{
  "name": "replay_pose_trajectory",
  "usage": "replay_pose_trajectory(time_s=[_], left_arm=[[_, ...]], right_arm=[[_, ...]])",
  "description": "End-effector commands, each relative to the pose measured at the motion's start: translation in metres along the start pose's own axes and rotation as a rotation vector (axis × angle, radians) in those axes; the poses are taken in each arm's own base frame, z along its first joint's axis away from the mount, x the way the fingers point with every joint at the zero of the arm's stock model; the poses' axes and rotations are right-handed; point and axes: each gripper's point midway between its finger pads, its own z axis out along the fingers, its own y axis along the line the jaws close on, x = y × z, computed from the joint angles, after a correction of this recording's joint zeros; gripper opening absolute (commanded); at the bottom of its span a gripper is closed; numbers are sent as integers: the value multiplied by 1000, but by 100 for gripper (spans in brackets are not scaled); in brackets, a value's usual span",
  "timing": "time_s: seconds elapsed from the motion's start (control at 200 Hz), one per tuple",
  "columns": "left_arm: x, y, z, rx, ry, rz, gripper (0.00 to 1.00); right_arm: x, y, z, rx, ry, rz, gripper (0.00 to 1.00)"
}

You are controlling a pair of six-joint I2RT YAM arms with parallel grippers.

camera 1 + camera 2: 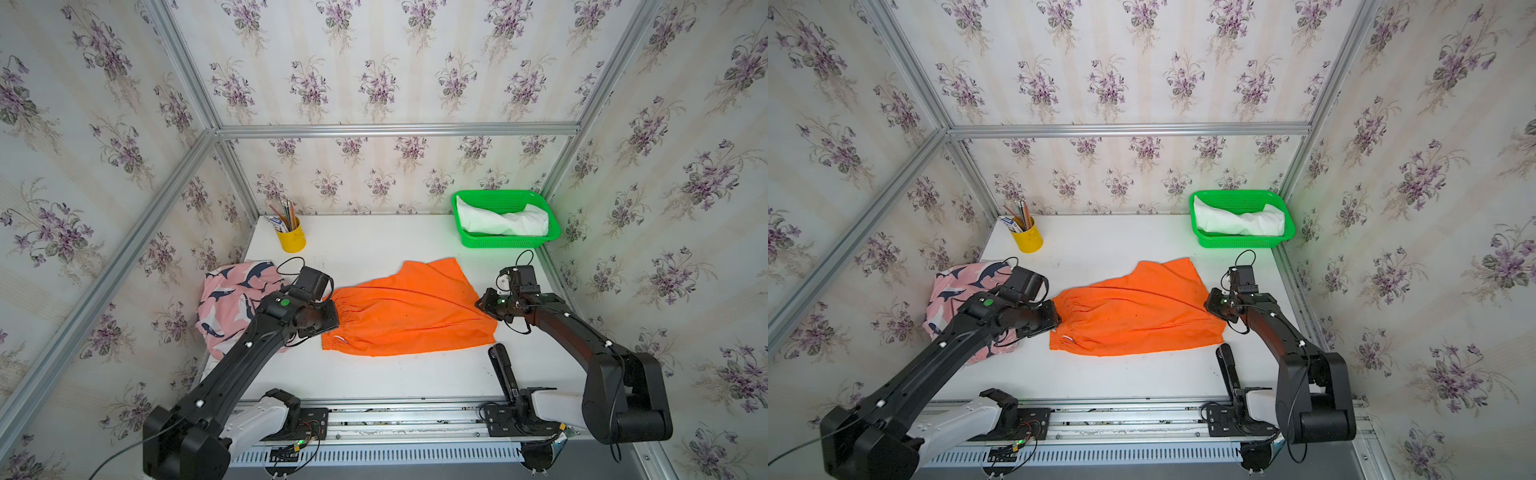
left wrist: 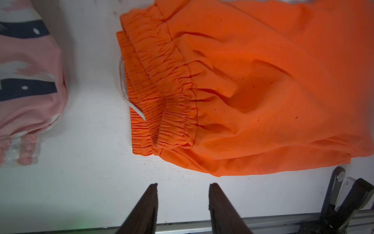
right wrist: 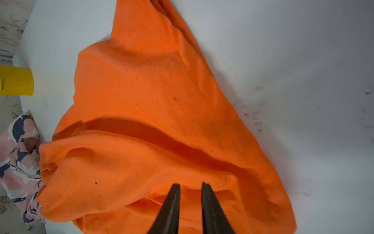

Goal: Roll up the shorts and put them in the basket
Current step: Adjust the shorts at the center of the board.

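Orange shorts (image 1: 409,309) (image 1: 1138,309): unrolled and creased in the middle of the table (image 1: 374,374), with one corner reaching toward the far side. The gathered waistband (image 2: 157,91) points toward my left arm and the hem toward my right. In the left wrist view the waistband lies doubled on itself, and a white drawstring (image 2: 123,81) shows at its edge.

Left gripper (image 2: 183,184): the fingers stand well apart and hold nothing. They are over bare table just beside the shorts' long edge, not touching the cloth.

Right gripper (image 3: 190,184): the fingers are parted by a narrow gap at the hem end. Orange cloth shows through the gap, and I see nothing clamped between them.

Pink shorts (image 1: 232,299) (image 1: 963,299): a crumpled heap with shark print at the table's left edge, partly covered by my left arm. It lies near the orange waistband but apart from it.

Basket (image 1: 505,242) (image 1: 1241,242): green perforated plastic, in the far right corner. Inside lie the white shorts (image 1: 503,220) (image 1: 1239,220), a long bundle that spans the basket from side to side.

Cup (image 1: 292,241) (image 1: 1027,240): yellow, upright at the far left. It holds a bunch of pencils (image 1: 286,212) that lean outward, and beside them a small white-and-blue item I cannot identify.
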Motion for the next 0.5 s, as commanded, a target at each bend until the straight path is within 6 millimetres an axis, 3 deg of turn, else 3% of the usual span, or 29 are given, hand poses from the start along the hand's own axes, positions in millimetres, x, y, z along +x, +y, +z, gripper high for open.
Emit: replay_pose_trajectory(time_s=[0.0, 0.16, 0.385, 0.495], left_arm=[[12, 2, 18, -17, 43, -10, 64], [5, 11, 34, -63, 5, -32, 66], [-17, 9, 30, -99, -61, 0, 66], [-26, 5, 37, -99, -65, 13, 66]], right_arm=[[11, 1, -6, -4, 33, -4, 26], [14, -11, -7, 53, 17, 16, 35], [10, -30, -3, 135, -39, 31, 43], [8, -29, 6, 113, -39, 12, 43]])
